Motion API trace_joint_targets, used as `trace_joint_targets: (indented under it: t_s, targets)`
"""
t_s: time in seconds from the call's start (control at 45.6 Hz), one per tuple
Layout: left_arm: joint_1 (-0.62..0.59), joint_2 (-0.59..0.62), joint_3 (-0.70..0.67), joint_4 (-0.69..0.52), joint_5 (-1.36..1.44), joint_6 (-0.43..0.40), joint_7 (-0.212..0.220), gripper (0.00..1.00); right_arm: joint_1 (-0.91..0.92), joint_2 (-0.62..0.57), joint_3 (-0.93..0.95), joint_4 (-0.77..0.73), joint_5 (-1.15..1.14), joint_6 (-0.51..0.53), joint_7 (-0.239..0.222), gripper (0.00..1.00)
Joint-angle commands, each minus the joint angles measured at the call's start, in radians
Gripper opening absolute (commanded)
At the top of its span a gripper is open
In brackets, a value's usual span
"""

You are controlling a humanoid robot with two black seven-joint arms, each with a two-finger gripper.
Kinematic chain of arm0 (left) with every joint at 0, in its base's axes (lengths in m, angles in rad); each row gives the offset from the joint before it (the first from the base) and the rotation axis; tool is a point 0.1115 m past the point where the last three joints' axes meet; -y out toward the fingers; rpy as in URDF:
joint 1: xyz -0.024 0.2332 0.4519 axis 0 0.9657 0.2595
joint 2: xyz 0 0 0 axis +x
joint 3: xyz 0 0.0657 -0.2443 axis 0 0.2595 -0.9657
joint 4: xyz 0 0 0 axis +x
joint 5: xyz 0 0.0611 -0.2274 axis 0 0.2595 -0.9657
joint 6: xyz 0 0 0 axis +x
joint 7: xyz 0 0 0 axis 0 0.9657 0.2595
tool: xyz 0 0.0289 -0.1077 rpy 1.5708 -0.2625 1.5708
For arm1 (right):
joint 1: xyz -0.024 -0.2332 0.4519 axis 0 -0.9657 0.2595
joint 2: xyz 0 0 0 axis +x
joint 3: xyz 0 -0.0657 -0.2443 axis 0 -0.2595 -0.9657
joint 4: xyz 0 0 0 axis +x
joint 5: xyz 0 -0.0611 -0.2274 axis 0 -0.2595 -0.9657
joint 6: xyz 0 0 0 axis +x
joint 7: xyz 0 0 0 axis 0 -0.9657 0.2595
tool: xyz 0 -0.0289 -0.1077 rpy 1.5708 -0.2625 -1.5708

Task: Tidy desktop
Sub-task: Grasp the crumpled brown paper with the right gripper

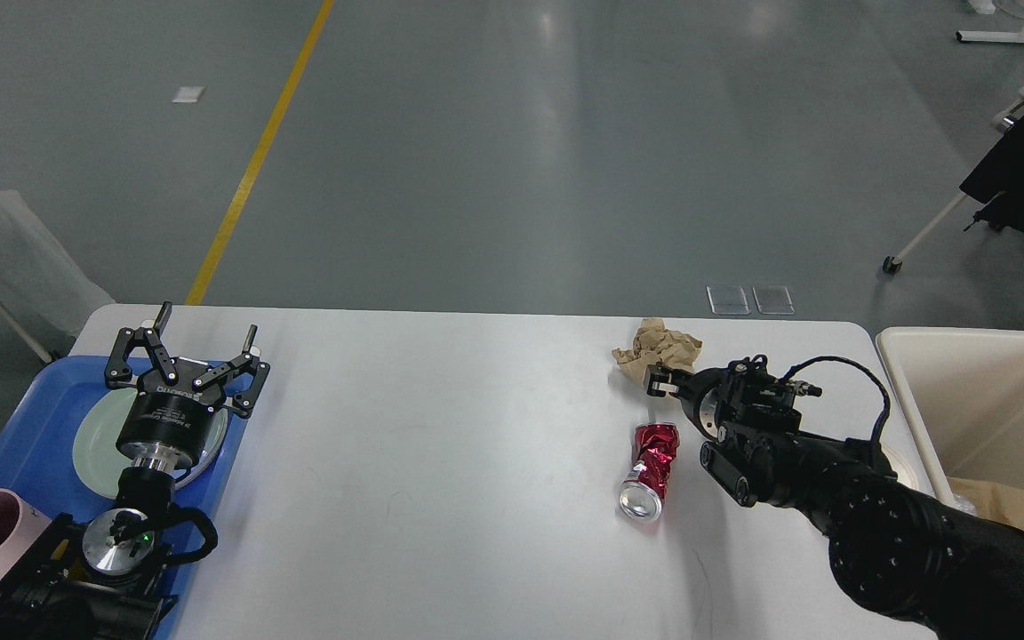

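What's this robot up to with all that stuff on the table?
It is tidying the desktop. Its right end effector is at a crumpled brown paper ball near the far edge; whether it grips it cannot be told. A crushed red can lies just in front. The left end effector hangs open over a plate on the blue tray. A cream bin stands to the right.

Glossy grey floor [565, 160] crossed by a yellow line [254, 160].

crushed red can [652, 467] lying on its side, crumpled brown paper [659, 348] nearby, blue tray [23, 453] holding a plate [90, 449]
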Motion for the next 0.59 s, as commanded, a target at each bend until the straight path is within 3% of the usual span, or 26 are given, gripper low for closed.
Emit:
trace_joint_targets:
  t_s: [0.0,0.132,0.197,0.57]
  targets:
    - [0.000,0.000,0.000,0.000,0.000,0.000,0.000,0.96,-0.002,0.002,0.002,0.004,0.000,0.003,0.000,0.34]
    - [0.000,0.000,0.000,0.000,0.000,0.000,0.000,0.96,-0.002,0.002,0.002,0.006,0.000,0.009,-0.008,0.07]
    - [0.000,0.000,-0.001,0.000,0.000,0.000,0.000,0.97,-0.002,0.001,0.012,0.006,0.000,0.011,-0.011,0.01]
    - [-0.001,0.000,0.000,0.000,0.000,0.000,0.000,0.96,0.000,-0.004,0.037,0.017,-0.003,0.028,-0.021,0.00]
